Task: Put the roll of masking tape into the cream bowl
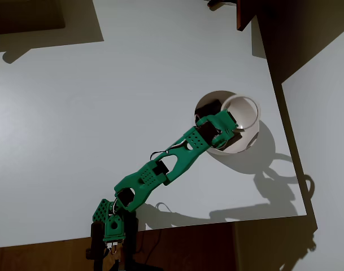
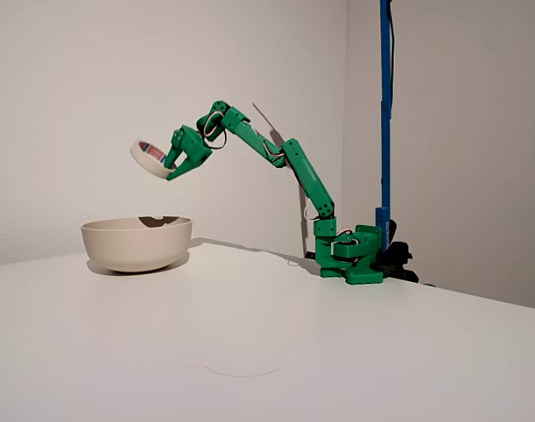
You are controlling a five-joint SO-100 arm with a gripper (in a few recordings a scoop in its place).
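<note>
The cream bowl [image 1: 242, 144] stands at the right of the white table, and in the fixed view the bowl [image 2: 137, 243] sits on the left. The green arm reaches out over it. My gripper [image 1: 233, 126] is shut on the roll of masking tape [image 1: 255, 113], an off-white ring. In the fixed view the tape [image 2: 149, 159] hangs tilted well above the bowl's rim, apart from it, with reddish print showing inside its core. There the gripper [image 2: 168, 163] pinches the ring's right side.
The arm's base [image 2: 350, 256] is clamped near a blue upright pole [image 2: 386, 105]. The table's right edge [image 1: 287, 152] lies close to the bowl. A dark wooden piece [image 1: 245, 14] juts in at the top.
</note>
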